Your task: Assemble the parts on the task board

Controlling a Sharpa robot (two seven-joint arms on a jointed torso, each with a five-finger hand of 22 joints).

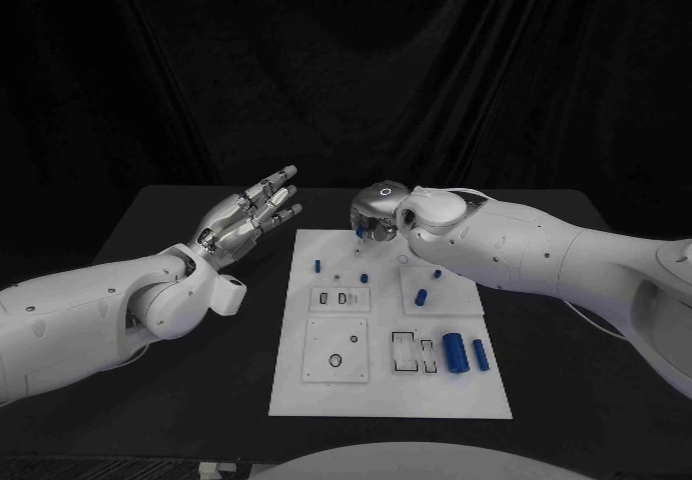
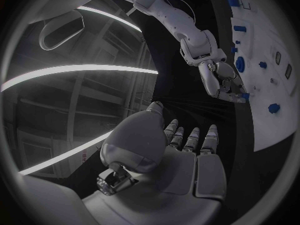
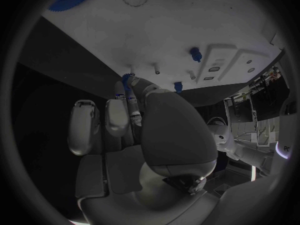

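The white task board [image 1: 433, 395] lies in the middle of the black table. My right hand [image 1: 379, 213] hovers over the board's far edge and pinches a small blue part [image 1: 359, 231] at its fingertips; the same part [image 3: 128, 78] shows just above the board [image 3: 162, 40] in the right wrist view. My left hand [image 1: 254, 214] is raised left of the board's far left corner, fingers spread, holding nothing. In the left wrist view my left hand [image 2: 187, 150] faces the right hand [image 2: 219, 80] with its blue part [image 2: 245, 96].
Small blue pegs [image 1: 316, 266] [image 1: 365, 277] [image 1: 421, 296] stand or lie on the board's far half. Two longer blue cylinders [image 1: 454, 352] [image 1: 480, 354] lie near its right edge. Empty slots and a round hole [image 1: 336, 360] mark the near half.
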